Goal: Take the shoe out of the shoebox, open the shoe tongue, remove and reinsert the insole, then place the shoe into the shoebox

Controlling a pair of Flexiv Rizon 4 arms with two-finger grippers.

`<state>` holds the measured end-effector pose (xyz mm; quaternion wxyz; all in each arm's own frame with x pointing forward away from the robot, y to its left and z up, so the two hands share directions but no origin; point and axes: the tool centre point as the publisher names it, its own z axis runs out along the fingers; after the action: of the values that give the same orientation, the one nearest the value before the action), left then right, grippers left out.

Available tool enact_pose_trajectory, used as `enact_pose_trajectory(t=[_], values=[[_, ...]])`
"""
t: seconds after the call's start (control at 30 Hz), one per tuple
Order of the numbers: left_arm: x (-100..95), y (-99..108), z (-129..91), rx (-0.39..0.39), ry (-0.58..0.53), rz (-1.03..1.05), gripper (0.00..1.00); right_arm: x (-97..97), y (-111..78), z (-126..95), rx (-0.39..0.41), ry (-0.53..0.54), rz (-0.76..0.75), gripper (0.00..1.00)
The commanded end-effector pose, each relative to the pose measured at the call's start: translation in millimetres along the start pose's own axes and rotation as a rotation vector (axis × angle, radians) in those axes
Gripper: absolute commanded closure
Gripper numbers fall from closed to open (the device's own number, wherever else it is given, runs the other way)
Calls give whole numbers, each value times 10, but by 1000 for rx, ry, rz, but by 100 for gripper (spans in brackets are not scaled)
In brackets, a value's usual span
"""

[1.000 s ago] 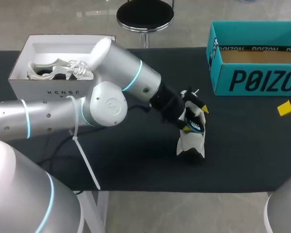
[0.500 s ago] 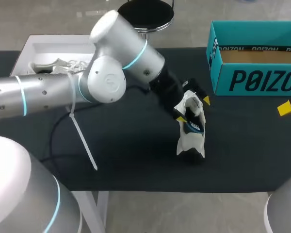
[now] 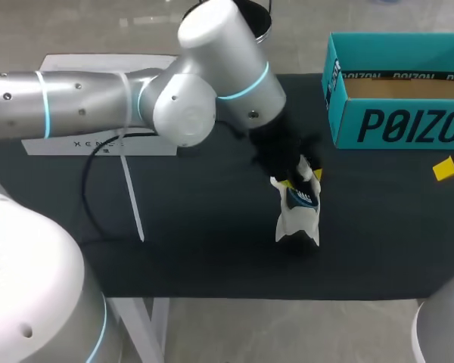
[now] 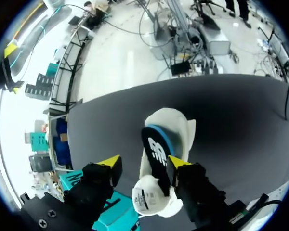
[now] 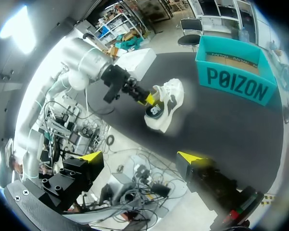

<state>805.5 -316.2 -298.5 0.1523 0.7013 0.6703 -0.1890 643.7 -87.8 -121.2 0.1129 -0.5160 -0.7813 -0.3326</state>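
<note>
Far left: white shoebox [image 3: 57, 145] at the back of the table [image 3: 204, 257], mostly hidden behind the left arm [image 3: 83, 106], which crosses over it toward table centre. At the end of that arm the left gripper [image 4: 143, 163] sits over the shoe [image 3: 296, 221], fingers spread wide and not clamped. In the wrist view the shoe's opening end is in the gap, with bare table visible between one yellow tip and the shoe. The other tip is right beside the insole [image 4: 154, 148]; it may be touching, can't confirm from this angle. The shoe is white with dark patches, on the black table surface roughly mid-table. It is outside both boxes, well apart from the white one and nearer the teal box [image 3: 397, 125]. The insole is dark with a blue edge and pokes up out of the shoe opening, only partly in. The teal box is at back right, top open, brown inside. A yellow fingertip of the right gripper shows just in front of its right end. The right arm [image 3: 446, 329] shows only at the near right corner and the right edge in the head view. The right gripper [image 5: 140, 158] hangs high over the table's right end, well away from the shoe, fingers wide apart and holding nothing.
</note>
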Motion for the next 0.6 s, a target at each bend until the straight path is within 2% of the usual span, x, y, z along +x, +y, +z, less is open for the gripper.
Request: enact_pose_trajectory(t=[0.03, 0.27, 0.6], values=[[-58, -24, 27, 5, 226, 28, 100, 17, -78, 4, -13, -6, 1, 0], [57, -150, 93, 21, 269, 12, 100, 17, -78, 4, -13, -6, 1, 0], [95, -329, 141, 51, 291, -24, 100, 17, -78, 4, -13, -6, 1, 0]])
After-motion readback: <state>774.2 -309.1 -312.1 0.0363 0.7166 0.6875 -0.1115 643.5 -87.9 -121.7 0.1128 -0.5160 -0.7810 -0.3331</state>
